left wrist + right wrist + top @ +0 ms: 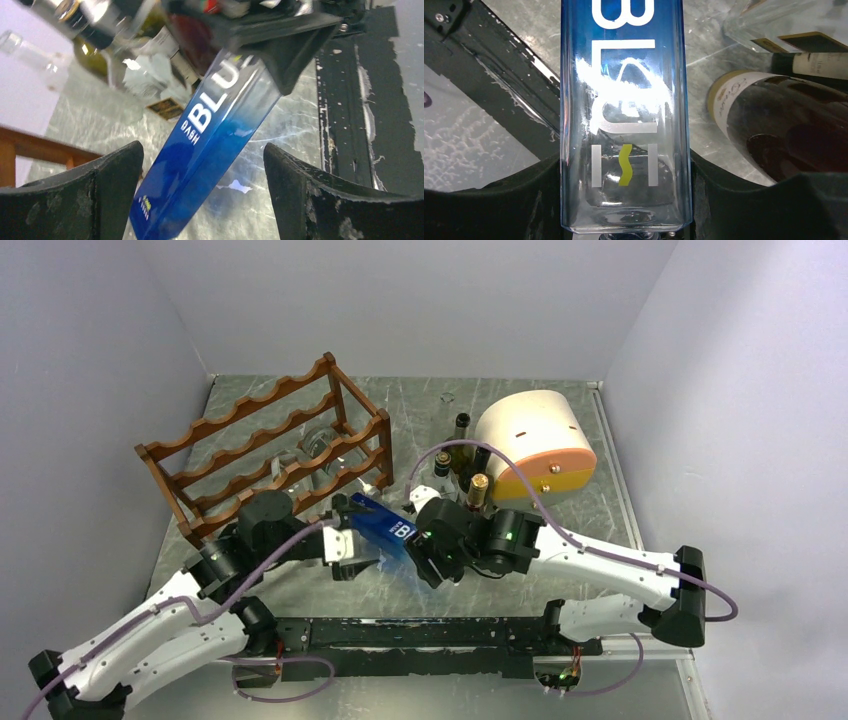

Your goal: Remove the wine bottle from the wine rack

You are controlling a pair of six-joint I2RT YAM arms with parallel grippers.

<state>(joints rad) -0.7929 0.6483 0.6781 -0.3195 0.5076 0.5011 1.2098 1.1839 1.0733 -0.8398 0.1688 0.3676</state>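
Near edge: black mounting strip (420, 635) on the table (330, 595), both arm bases on it.

Right pincer (624, 200): clenched on the wine bottle (624, 100) (blue, square-sided, white lettering). In the right wrist view both fingers (524, 200) press flat against the bottle's side walls near one end, no gap either side.

Left pincer (201, 150): released, spread wide. Its fingers (115, 190) straddle the bottle's other end with clear daylight on one side only, touching nothing.

Bottle location: off the wine rack (270, 445), in the air above the table between the two pincers, just in front of the rack's right end. It lies tilted, roughly level, running across from the left pincer to the right one.

Behind that: the rack stands at far left, angled, with clear glass bottles (310, 455) lying in its lower tiers.

Right of the rack: a cluster of upright dark bottles (460, 465), just beyond the right wrist.

Farthest right: cream-and-orange drum box (530, 440) on its side, beside that cluster.
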